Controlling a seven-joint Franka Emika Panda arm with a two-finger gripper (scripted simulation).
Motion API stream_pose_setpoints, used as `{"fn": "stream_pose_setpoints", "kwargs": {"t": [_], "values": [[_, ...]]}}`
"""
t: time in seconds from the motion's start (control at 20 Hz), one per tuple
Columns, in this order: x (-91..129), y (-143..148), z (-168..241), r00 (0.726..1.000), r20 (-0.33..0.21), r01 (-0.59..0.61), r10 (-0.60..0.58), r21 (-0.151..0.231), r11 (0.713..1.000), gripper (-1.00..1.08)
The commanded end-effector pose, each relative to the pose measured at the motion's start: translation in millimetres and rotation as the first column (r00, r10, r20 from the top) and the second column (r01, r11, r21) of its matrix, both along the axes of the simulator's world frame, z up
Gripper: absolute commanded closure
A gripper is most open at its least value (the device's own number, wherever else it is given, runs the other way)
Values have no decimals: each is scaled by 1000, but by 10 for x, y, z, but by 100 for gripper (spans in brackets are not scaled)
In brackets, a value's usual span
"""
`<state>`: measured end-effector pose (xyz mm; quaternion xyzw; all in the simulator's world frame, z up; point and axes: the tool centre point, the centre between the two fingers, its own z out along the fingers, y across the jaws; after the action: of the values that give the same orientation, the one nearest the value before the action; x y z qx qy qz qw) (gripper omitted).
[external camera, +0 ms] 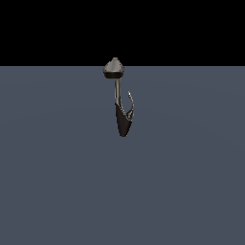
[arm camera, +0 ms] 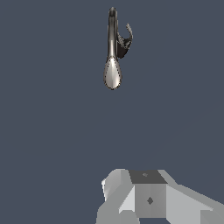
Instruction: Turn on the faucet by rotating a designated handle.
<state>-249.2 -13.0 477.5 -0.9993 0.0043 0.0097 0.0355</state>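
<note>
**A:** Faucet (external camera: 120,98) first, since it's the biggest thing on the floor (external camera: 57,182). Where does it sit?

**B:** Alone on the flat grey-blue ground, middle of the exterior view, far back near the line where the ground meets black. It looks like rigid metal, and I judge it fixed in place: nothing to lift, only a part to swing.

**A:** And its pieces, going down in size?

**B:** Black tapering body (external camera: 123,123), then the grey cone cap (external camera: 114,68) on a thin stem (external camera: 116,91). Smallest is the handle (external camera: 130,101), a curved silvery wire on the body's side, toward the exterior view's right.

**A:** How will that handle behave?

**B:** Stiff but thin and probably slick, so fingers could slide off. I'd press or hook near its free tip for leverage, pushing sideways around the body, and not pinch the cap.

**A:** The gripper (arm camera: 151,199)?

**B:** Only its grey housing shows in the wrist view, well apart from the faucet, touching nothing. The fingers aren't visible, so I cannot tell whether it is spread or closed.
</note>
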Motion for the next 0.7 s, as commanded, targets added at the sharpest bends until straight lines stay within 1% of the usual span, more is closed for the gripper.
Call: {"fn": "stream_pose_setpoints", "kwargs": {"t": [0.0, 0.2, 0.4, 0.65], "values": [[49, 9, -7, 1000, -5, 16, -16, 10, 1000, 108], [181, 36, -25, 998, -20, 59, -58, 34, 998, 108], [373, 70, -61, 992, -44, 121, -118, 68, 990, 108], [700, 114, -148, 972, -90, 229, -219, 117, 966, 108]]}}
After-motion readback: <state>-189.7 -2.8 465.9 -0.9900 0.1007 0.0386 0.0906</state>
